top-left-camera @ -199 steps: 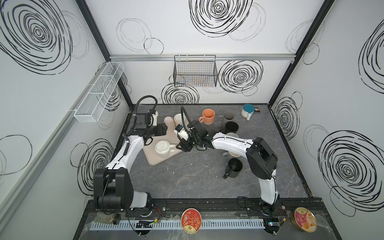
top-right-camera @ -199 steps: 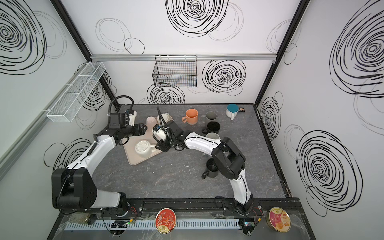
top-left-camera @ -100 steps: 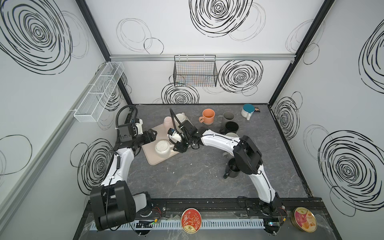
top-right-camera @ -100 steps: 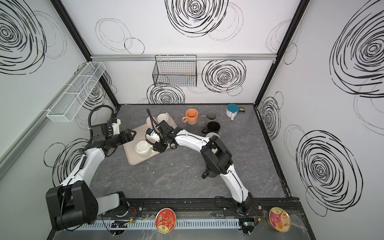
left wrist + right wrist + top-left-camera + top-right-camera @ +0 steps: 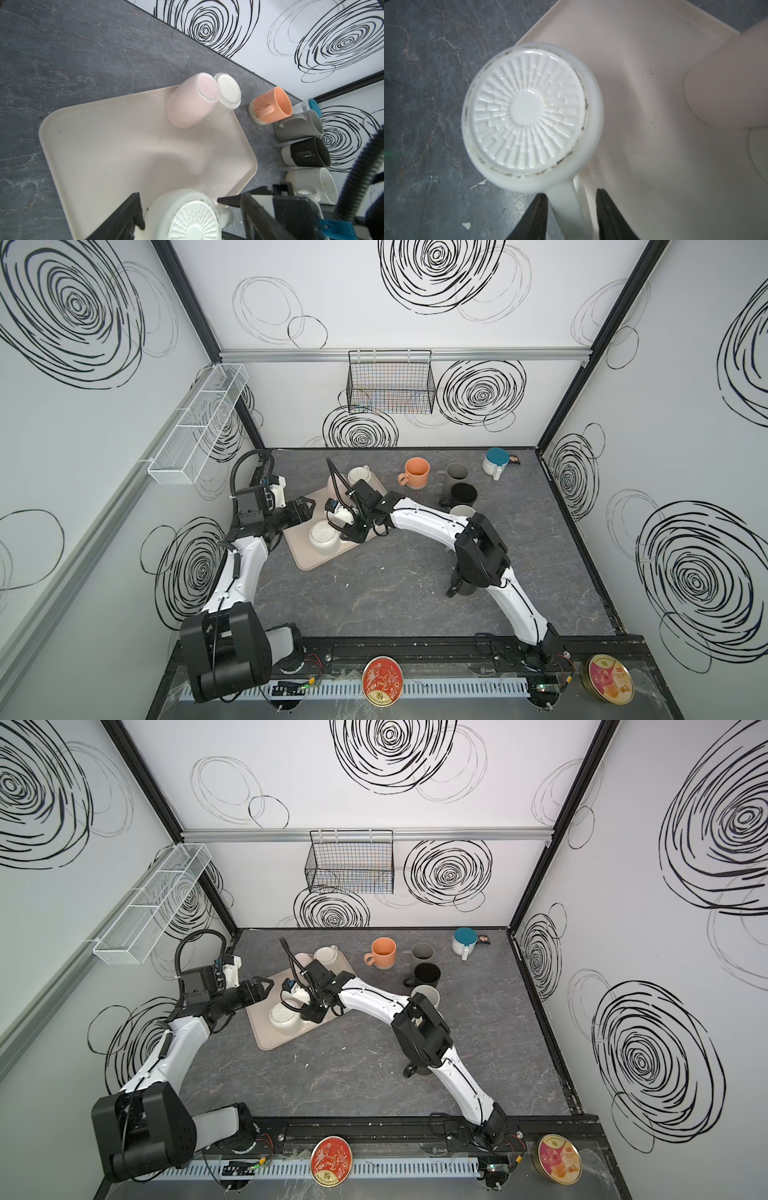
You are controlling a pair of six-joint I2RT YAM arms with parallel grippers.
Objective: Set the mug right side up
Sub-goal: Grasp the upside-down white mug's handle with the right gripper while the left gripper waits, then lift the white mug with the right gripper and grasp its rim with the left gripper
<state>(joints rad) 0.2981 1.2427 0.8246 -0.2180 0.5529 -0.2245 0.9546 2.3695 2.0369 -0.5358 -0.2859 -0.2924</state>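
mug handle (image 5: pixel 566 207) cut off, dark mug (image 5: pixel 461 590) half-hidden

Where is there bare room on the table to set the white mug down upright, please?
The widest bare patch is the table between the tray, the front rail and the lone black mug. The tray's middle, between white mug and pink cup, is free too. Around the orange mug it is crowded.

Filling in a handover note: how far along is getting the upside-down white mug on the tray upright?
Done: the reach; the right gripper has a finger on each side of the handle of the white mug. In hand: the grasp, with a gap showing beside the handle. To do: lifting, flipping and setting down, since the mug stands bottom up on the tray. The left gripper hovers open nearby.
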